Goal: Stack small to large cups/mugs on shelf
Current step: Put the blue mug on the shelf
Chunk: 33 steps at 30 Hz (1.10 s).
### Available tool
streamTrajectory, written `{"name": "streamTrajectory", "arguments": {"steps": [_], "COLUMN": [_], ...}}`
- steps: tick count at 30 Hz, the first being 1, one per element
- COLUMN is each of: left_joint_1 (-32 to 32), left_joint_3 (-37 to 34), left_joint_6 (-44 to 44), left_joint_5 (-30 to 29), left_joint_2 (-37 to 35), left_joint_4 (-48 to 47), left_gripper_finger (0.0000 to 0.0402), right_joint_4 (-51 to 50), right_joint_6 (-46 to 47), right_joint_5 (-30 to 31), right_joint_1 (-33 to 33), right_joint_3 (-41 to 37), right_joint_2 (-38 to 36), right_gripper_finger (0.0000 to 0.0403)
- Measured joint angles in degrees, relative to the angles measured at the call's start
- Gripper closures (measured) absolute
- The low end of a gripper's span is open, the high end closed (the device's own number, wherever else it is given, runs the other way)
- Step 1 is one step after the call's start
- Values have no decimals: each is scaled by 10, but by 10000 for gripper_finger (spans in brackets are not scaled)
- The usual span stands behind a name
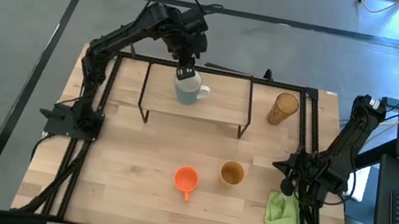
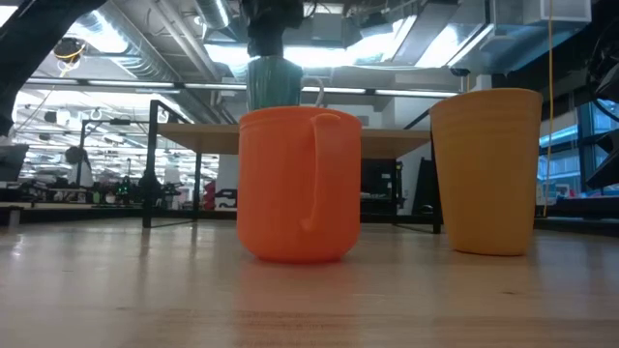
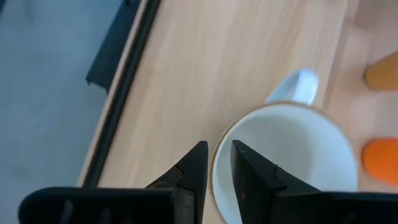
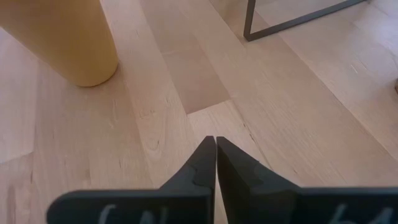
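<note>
My left gripper (image 1: 184, 72) is over the shelf (image 1: 221, 108), part open at the white mug (image 1: 189, 90), which also shows in the low view (image 2: 274, 82). The mug's base is hidden there behind the orange mug (image 2: 298, 184). The orange mug (image 1: 186, 180) and the tan cup (image 1: 232, 173) stand on their bases on the table's near half. The amber tumbler (image 1: 283, 109) stands upright on the table, right of the shelf. My right gripper (image 1: 286, 189) is shut and empty, low over the table right of the tan cup. My left gripper is around the white mug's rim (image 3: 225, 135), about a quarter turn from the handle (image 3: 298, 87). One finger (image 3: 249, 171) is inside the mug and the other (image 3: 196, 168) outside. The fingers point down from above. The mug stays upright over the shelf board; whether it rests on it, I cannot tell.
A green cloth (image 1: 283, 219) lies near the table's near right corner, just beside my right arm. The shelf's black wire legs (image 1: 244, 128) stand on the table's far half. The shelf board shows bare wood left and right of the white mug.
</note>
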Motion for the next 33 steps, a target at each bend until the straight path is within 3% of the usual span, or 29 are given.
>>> {"name": "streamTrajectory", "arguments": {"steps": [5,8,11,14,20,26,31,33], "left_joint_1": [-11,-47,-79,-97,-117,-146,-167,-181], "left_joint_3": [0,1,1,2,0,1,1,1], "left_joint_6": [11,30,31,12,-50,-64,-94,-95], "left_joint_5": [71,72,57,3,-8,-66,-74,-106], "left_joint_2": [-20,-27,-26,-14,-6,-6,-20,-23], "left_joint_4": [21,61,88,96,100,148,96,63], "left_gripper_finger": [336,349,375,397,400,401,401,401], "right_joint_4": [0,1,2,2,4,5,5,5], "right_joint_6": [0,0,0,0,0,0,0,0], "right_joint_5": [0,0,0,0,0,0,0,0], "right_joint_1": [0,0,0,0,0,0,0,0], "right_joint_3": [0,0,0,0,0,0,0,0], "right_joint_2": [0,0,0,0,0,0,0,0], "right_gripper_finger": [386,386,386,386,386,386,386,386]}}
